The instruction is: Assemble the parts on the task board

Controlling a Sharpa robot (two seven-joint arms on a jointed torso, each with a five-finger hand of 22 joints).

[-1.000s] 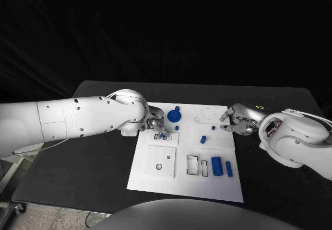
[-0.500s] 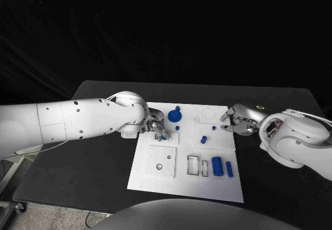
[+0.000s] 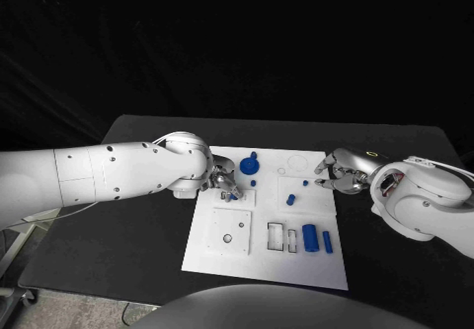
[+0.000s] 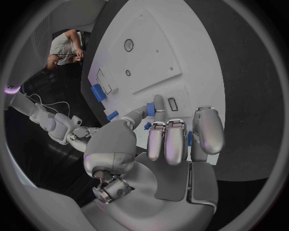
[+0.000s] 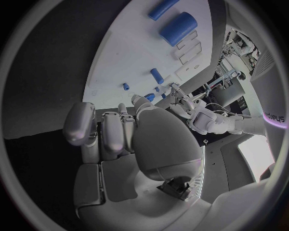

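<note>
The white task board (image 3: 225, 257) lies mid-table. My left hand (image 3: 221, 179) hovers over the board's upper left plate and pinches a small blue part (image 4: 151, 109) between thumb and a finger, just above the board (image 4: 151, 53). My right hand (image 3: 338, 178) hovers at the board's right edge and holds nothing, its fingers slightly apart. A tiny blue piece (image 3: 306, 183) lies just in front of its fingertips. On the board lie a blue round disc part (image 3: 249, 164), a short peg (image 3: 290, 199), a thick cylinder (image 3: 311, 238) and a thin rod (image 3: 327, 241).
Two rectangular slots (image 3: 281, 236) and a round hole (image 3: 227, 238) sit in the board's lower half. The black table (image 3: 118, 233) surrounds the board, with bare room to the left and at the front right. The thick cylinder (image 5: 177, 28) and rod (image 5: 163, 7) lie far from my right hand.
My right hand has stayed still at the board's edge, the tiny blue piece still before its fingertips. The left hand has barely shifted with its part.
</note>
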